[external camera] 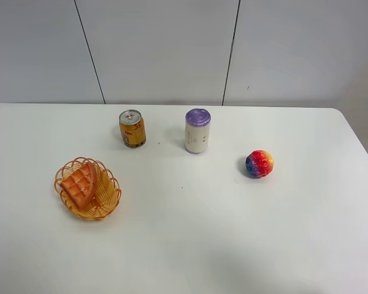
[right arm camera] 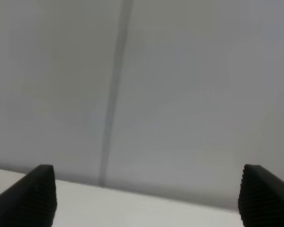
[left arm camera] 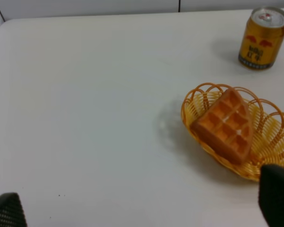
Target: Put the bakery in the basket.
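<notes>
The bakery, an orange-brown waffle wedge (external camera: 80,184), lies inside the orange-yellow woven basket (external camera: 108,203) at the left of the table. The left wrist view shows the wedge (left arm camera: 225,125) resting in the basket (left arm camera: 270,142), tilted against its wall. My left gripper (left arm camera: 144,205) is open and empty, its dark fingertips (left arm camera: 277,196) showing at the picture's lower corners, held back from the basket. My right gripper (right arm camera: 146,196) is open and empty, facing the grey wall. Neither arm shows in the exterior high view.
A gold drink can (external camera: 132,128) stands behind the basket, also in the left wrist view (left arm camera: 263,38). A white cylinder with a purple lid (external camera: 197,131) stands mid-table. A rainbow ball (external camera: 259,163) lies to the right. The white table (external camera: 233,233) ends at the wall.
</notes>
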`<state>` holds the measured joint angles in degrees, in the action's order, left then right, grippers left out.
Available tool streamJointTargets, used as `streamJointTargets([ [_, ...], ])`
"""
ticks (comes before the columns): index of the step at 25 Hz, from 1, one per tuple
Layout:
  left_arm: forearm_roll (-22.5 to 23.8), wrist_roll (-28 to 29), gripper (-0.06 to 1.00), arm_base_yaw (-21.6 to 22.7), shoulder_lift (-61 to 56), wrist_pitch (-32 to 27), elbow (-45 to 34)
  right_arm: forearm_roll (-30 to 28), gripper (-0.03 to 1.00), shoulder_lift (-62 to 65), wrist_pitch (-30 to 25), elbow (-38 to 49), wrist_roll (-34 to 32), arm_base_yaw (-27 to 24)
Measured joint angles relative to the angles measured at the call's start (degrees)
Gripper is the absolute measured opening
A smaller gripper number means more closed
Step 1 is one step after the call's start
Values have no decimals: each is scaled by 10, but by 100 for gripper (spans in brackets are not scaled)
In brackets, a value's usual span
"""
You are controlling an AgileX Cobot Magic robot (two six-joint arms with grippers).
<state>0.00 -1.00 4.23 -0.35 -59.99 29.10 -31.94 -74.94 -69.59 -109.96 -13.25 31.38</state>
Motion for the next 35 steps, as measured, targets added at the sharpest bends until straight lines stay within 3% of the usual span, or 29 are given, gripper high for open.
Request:
streamJointTargets([
  [7,0,0,100,0,0,0,0,72,77,208,22,301,-31,-167],
  [11,0,0,100,0,0,0,0,123,77,344,34,436,-36,-269],
  [14,0,0,100,0,0,0,0,167,77,432,40,528,-25,-316],
  [19,0,0,100,0,0,0,0,226,77,535,72,650,-12,-334],
  [25,0,0,100,0,0,0,0,242,77,591,105,753,-9,-335],
  [35,0,0,100,0,0,0,0,254,77,688,97,810,22,-335],
])
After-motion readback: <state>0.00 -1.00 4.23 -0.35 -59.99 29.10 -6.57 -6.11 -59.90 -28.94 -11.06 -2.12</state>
